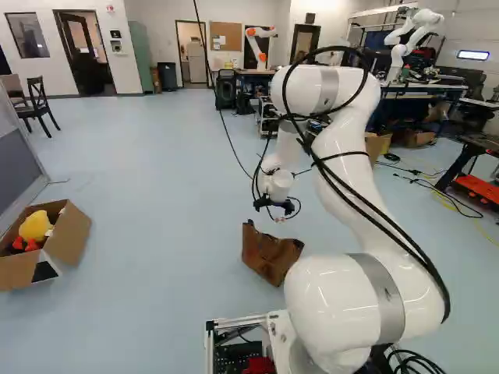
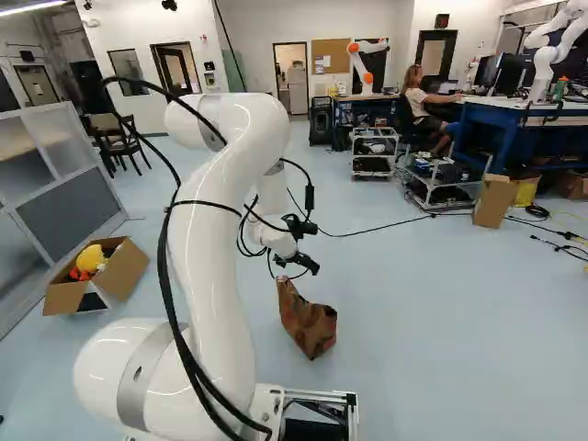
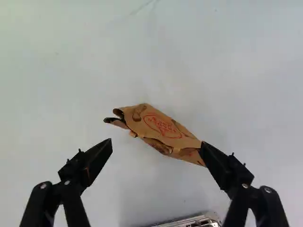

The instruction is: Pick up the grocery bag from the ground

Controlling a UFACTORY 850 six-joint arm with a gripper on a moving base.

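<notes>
Quantities: one paper grocery bag (image 2: 308,323), one gripper (image 1: 274,207) with two fingers (image 3: 98,158), one open cardboard box (image 1: 72,234) at the left of both base views, and two carts (image 2: 372,147) (image 2: 441,184) toward the right of the right base view. The grocery bag is located on the floor (image 1: 171,195), ahead of the arm's base and below the gripper. Its brown paper is creased and marked with darker patches; red print is visible on one face. The top is narrow, with folded, uneven edges at one end. The fingers are spread and apart from the bag; in the wrist view, one finger overlaps the bag's opposite end. The cardboard box contains a yellow plush toy (image 1: 35,225) and a red item (image 1: 25,245). The carts carry equipment on their shelves.
</notes>
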